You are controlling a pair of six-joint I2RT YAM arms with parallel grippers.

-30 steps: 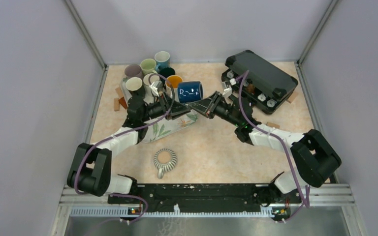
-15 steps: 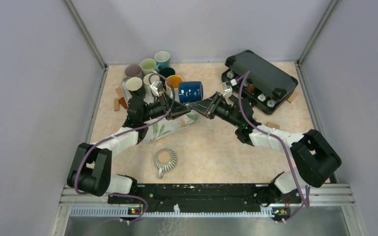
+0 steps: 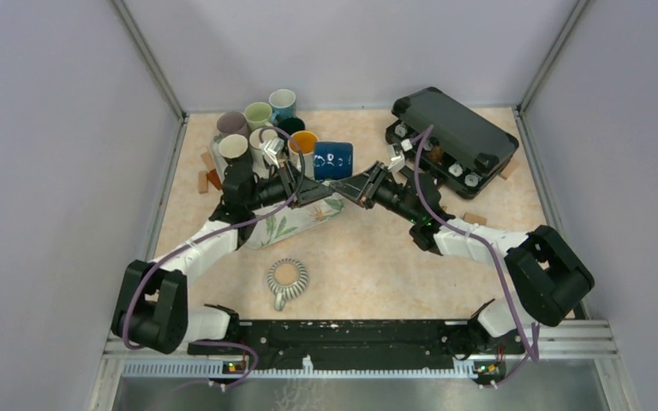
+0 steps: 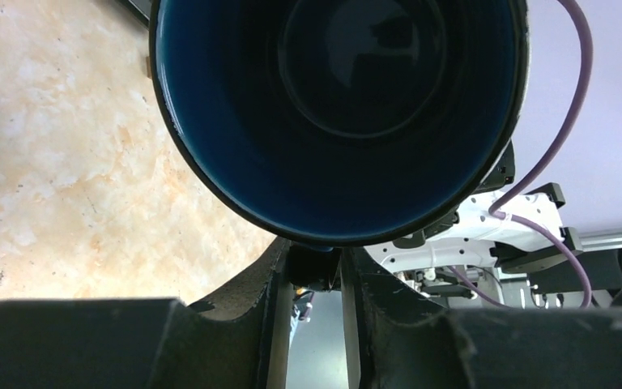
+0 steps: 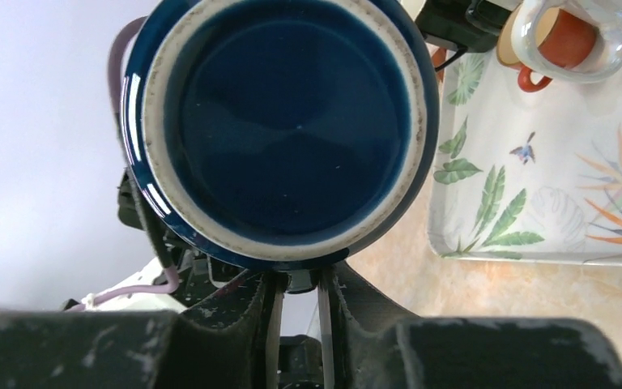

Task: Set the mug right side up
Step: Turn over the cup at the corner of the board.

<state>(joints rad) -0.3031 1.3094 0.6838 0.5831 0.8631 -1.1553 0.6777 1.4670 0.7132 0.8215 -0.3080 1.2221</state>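
Observation:
The dark blue mug [image 3: 331, 160] lies on its side in the air above the far edge of the leaf-patterned tray [image 3: 296, 224], held between both arms. My left gripper [image 3: 313, 188] comes from the left and is shut on the mug's handle under the body. The left wrist view looks into the mug's open mouth [image 4: 340, 105], with my left gripper [image 4: 316, 271] below it. My right gripper [image 3: 353, 185] comes from the right, also shut on the handle. The right wrist view shows the mug's flat base [image 5: 287, 121] above my right gripper [image 5: 300, 279].
Several upright mugs [image 3: 257, 116] cluster at the back left, one orange inside [image 3: 302, 141]. An open black case [image 3: 458, 128] sits at the back right. A striped mug [image 3: 287, 276] lies near the front. Wooden blocks [image 3: 208, 178] lie by the left wall.
The mug has levelled out slightly and stays between both grippers. The left arm's elbow has shifted a little to the left. The right arm has barely moved.

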